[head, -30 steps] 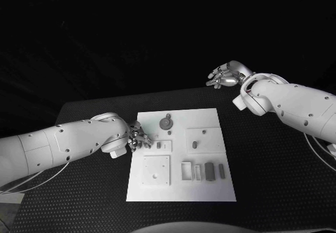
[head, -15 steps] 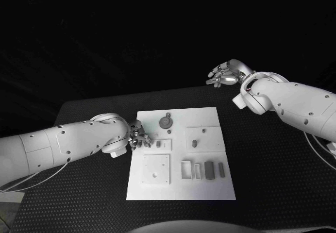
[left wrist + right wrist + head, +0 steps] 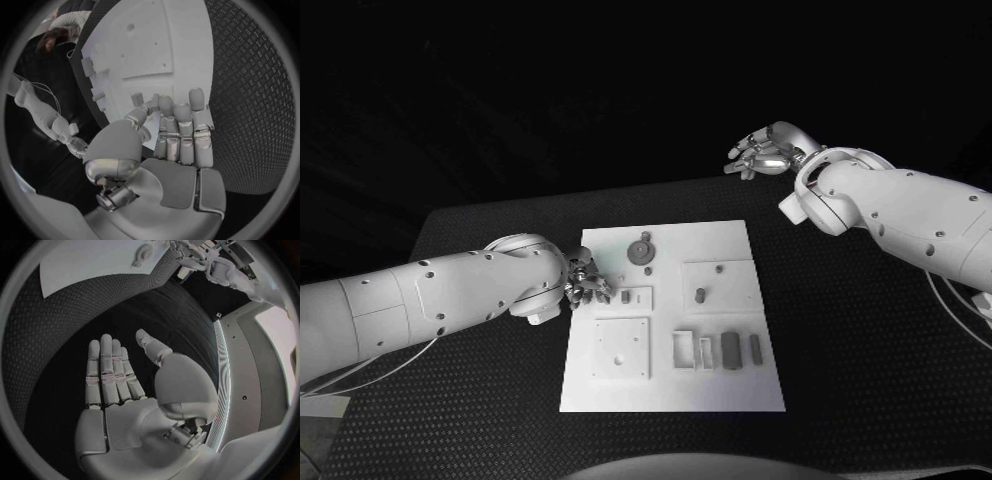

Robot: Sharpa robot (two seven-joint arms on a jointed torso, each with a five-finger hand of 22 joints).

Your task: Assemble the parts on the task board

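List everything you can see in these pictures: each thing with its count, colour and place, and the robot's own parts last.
Table: one, black, under everything.
Task board: one, white, middle of the table.
Round part: one, grey, far end of the board.
Upright parts: several, grey, in a row at the board's near right; exact count unclear.
Left hand: one, silver, at the board's left edge, fingers curled, holds nothing visible.
Right hand: one, silver, raised beyond the table's far right corner, fingers apart, empty.
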